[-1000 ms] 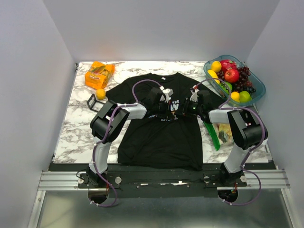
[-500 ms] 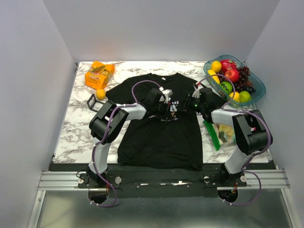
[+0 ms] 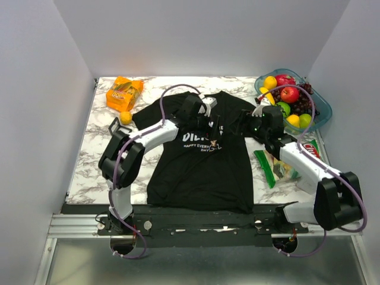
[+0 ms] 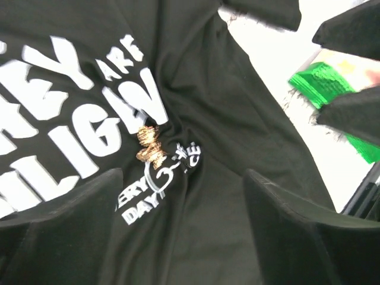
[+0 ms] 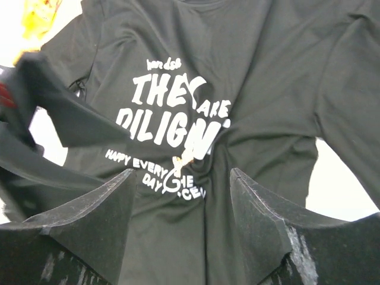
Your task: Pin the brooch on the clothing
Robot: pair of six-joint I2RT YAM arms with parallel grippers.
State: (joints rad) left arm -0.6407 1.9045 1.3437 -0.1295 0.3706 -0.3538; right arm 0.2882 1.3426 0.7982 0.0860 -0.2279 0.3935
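Note:
The clothing, a black T-shirt [image 3: 196,172], lies flat on the marble table with its white print facing up. The brooch [image 4: 148,145], a tiny gold-brown ornament, sits on puckered fabric just below the big white letters, and nothing is gripping it. It also shows in the right wrist view, brooch [image 5: 187,155]. My left gripper [image 4: 181,193] hovers over the chest print, open and empty. My right gripper [image 5: 181,178] hangs open and empty a little to the right of the brooch. In the top view the left gripper [image 3: 212,123] and right gripper [image 3: 237,127] face each other across the print.
A glass bowl of fruit [image 3: 317,122] stands at the back right. A green snack pack [image 3: 274,166] and a red bag [image 3: 309,148] lie right of the shirt. An orange snack bag [image 3: 123,93], a small orange ball [image 3: 125,117] and a black wire cube [image 3: 116,127] sit at the back left.
Both grippers have opened and drawn back from the brooch, the left from fully shut. The right arm has stretched out to the right. The brooch stays on the shirt.

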